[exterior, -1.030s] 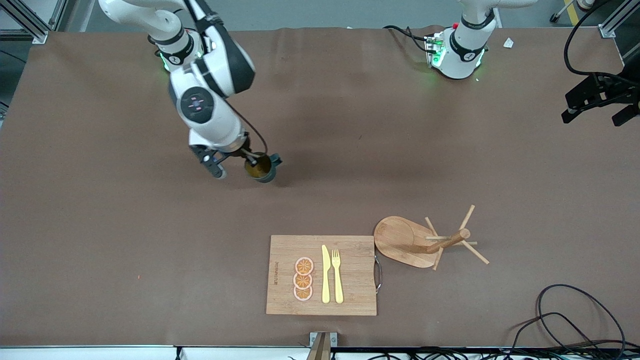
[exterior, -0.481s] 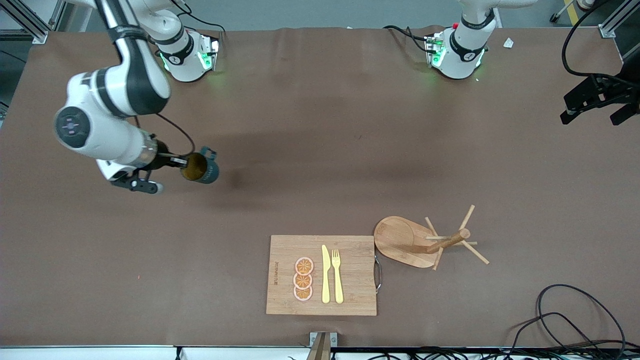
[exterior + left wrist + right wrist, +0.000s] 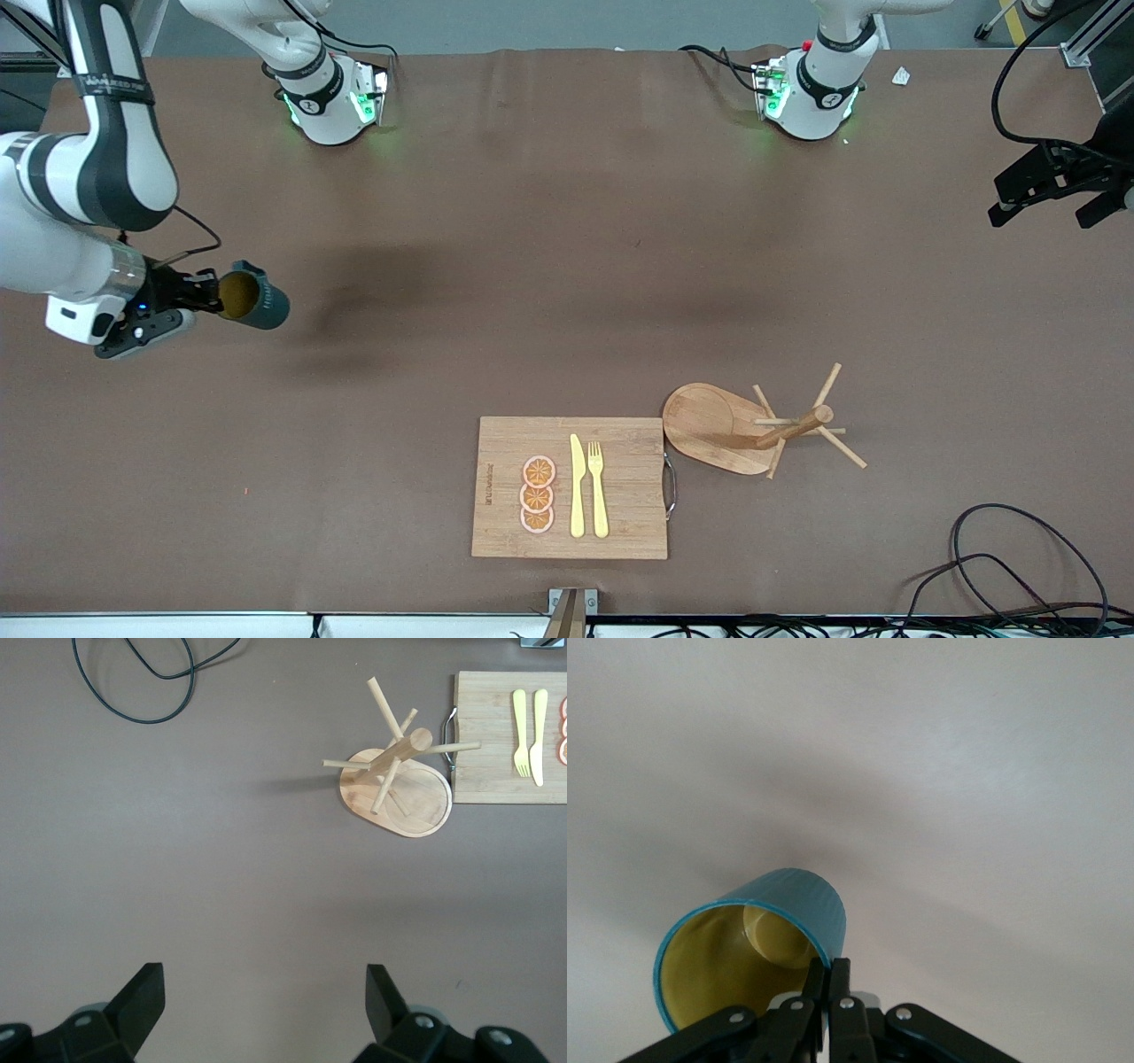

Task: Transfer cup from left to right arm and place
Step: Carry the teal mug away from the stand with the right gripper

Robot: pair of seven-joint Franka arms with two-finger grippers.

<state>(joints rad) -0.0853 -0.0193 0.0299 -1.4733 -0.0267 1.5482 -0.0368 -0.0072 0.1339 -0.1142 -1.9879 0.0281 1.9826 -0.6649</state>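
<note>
Teal cup [image 3: 254, 301] — pinched at rim by right end effector [image 3: 205, 299] | left end effector [image 3: 266, 1014] — apart, waiting

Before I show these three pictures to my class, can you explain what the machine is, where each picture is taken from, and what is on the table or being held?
Two robot arms stand at a brown table. One picture looks down from a high camera; the others come from cameras on each wrist. The right gripper holds the cup over bare table at its own end, thin fingers pinching its rim. The left gripper waits, open and empty. On the table: a wooden board with orange slices, knife and fork, beside a wooden mug tree.
</note>
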